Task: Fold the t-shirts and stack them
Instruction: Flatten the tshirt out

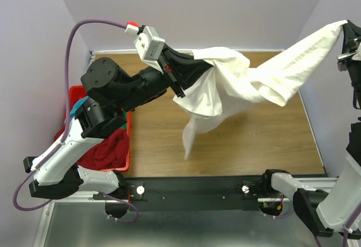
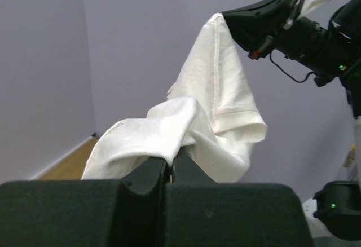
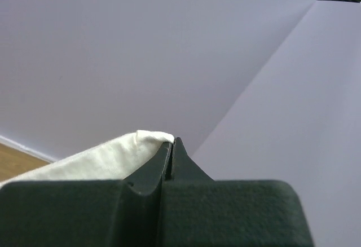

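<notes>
A large white t-shirt [image 1: 248, 80] hangs stretched in the air over the wooden table [image 1: 254, 145], its lower part drooping toward the middle. My left gripper [image 1: 194, 61] is shut on one bunched end of it, and the cloth [image 2: 220, 106] spills out of the closed jaws [image 2: 169, 165]. My right gripper [image 1: 344, 28] is raised at the far right and shut on the other end. In the right wrist view a fold of white cloth [image 3: 101, 159] is pinched at the fingertips [image 3: 172, 142]. The right gripper [image 2: 225, 17] also shows in the left wrist view, clamped on the shirt's top edge.
A red plastic basket [image 1: 129, 145] stands at the table's left edge, partly hidden under the left arm. It holds a dark red shirt [image 1: 110, 148] and a strip of teal cloth [image 1: 79, 103]. Lilac walls close in the table at the back and sides.
</notes>
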